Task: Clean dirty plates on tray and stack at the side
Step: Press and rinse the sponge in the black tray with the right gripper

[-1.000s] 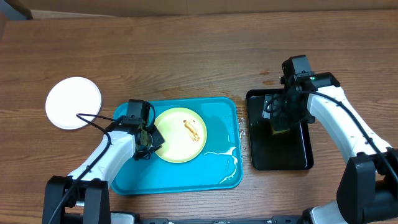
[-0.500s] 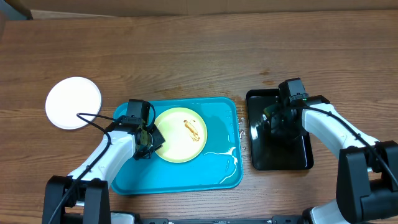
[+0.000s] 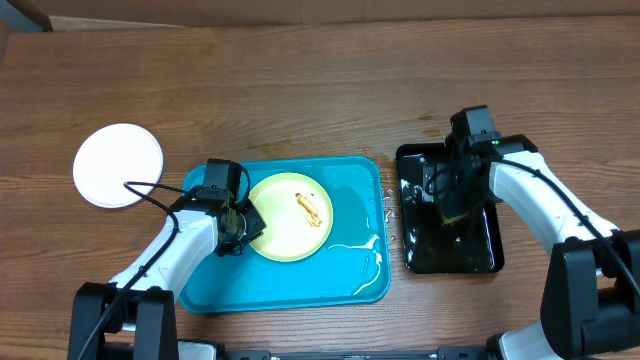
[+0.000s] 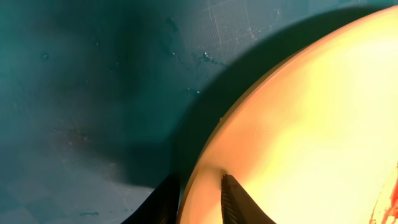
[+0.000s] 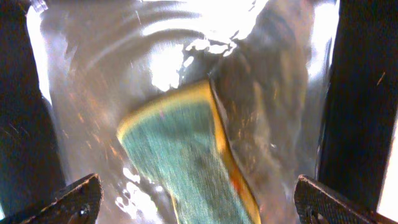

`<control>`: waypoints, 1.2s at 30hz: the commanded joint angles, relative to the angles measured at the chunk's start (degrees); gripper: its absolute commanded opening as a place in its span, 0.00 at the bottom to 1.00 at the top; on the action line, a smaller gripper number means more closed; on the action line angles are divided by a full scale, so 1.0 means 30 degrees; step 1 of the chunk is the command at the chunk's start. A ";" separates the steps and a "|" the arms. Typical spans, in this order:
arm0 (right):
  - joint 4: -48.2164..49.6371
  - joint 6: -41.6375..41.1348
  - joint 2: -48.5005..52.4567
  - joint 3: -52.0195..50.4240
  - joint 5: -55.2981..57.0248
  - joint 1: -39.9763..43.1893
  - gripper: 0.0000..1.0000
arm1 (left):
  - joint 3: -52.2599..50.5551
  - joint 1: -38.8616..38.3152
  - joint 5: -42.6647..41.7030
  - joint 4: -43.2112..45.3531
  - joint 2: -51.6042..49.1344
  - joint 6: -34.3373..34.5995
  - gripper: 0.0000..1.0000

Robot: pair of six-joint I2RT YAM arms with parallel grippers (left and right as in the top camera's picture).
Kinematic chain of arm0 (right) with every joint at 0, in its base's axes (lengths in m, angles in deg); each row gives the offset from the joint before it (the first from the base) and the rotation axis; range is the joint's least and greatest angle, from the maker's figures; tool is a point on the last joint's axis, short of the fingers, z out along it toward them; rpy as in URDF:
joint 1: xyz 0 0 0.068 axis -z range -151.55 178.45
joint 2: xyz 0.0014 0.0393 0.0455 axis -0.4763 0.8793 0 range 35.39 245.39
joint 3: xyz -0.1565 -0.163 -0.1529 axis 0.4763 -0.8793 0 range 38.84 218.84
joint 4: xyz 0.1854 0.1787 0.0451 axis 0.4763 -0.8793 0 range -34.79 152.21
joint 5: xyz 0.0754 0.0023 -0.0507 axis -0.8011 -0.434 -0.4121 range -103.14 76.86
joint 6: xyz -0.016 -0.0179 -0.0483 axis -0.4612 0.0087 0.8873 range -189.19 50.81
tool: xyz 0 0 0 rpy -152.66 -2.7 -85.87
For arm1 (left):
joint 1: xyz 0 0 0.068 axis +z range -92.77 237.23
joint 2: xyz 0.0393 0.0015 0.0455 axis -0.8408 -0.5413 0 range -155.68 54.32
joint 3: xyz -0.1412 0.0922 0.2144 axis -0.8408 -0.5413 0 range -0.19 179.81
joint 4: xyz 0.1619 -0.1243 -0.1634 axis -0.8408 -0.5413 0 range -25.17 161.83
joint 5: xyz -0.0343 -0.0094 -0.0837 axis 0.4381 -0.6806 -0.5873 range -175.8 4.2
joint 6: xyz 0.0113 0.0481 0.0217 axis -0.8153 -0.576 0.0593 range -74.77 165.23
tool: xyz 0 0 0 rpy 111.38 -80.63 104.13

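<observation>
With the left hand (image 3: 238,226) nipped narrowly, it seems, on the rim of the yellow-green plate (image 3: 285,225) in the tray (image 3: 300,287) and the right hand (image 3: 449,198) wide open and empty above the sponge (image 5: 186,162), that wet rim could slip.

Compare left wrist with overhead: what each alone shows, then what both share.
Left wrist only: the left end effector pinching the rim of the pale yellow-green round plate. Overhead only: a white round plate, a glossy black rectangular tray, the right arm. Both: that yellow-green plate, its brown-red sauce smear, the bright turquoise rectangular plastic tray.
</observation>
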 commanded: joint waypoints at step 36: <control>0.2259 0.0080 0.0444 -0.3555 -0.2200 0.0066 0.57 | -0.0641 -0.0095 0.0146 -0.0124 -0.0867 -0.0379 0.29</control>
